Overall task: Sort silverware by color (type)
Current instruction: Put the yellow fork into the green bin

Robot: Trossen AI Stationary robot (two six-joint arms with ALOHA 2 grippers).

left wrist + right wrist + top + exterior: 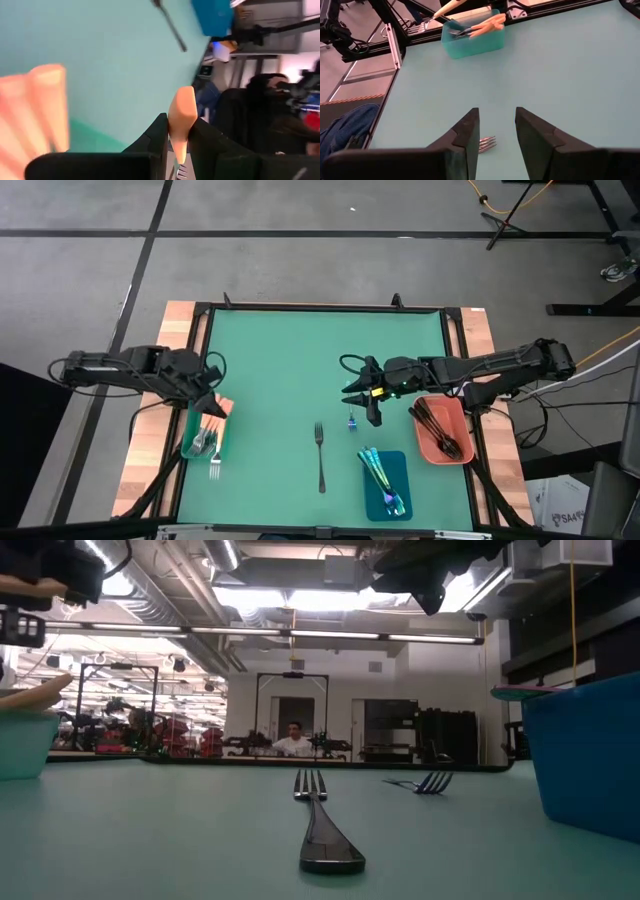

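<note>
Overhead lit, teal table (280, 380), black fork (320, 457)

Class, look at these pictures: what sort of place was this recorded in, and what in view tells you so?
Most likely a robotics lab or workshop. The low view shows exposed ceiling ducts and strip lights, machinery on benches behind, and a person seated far off. Overhead, a framed green table stands on bare concrete with loose cables.
</note>
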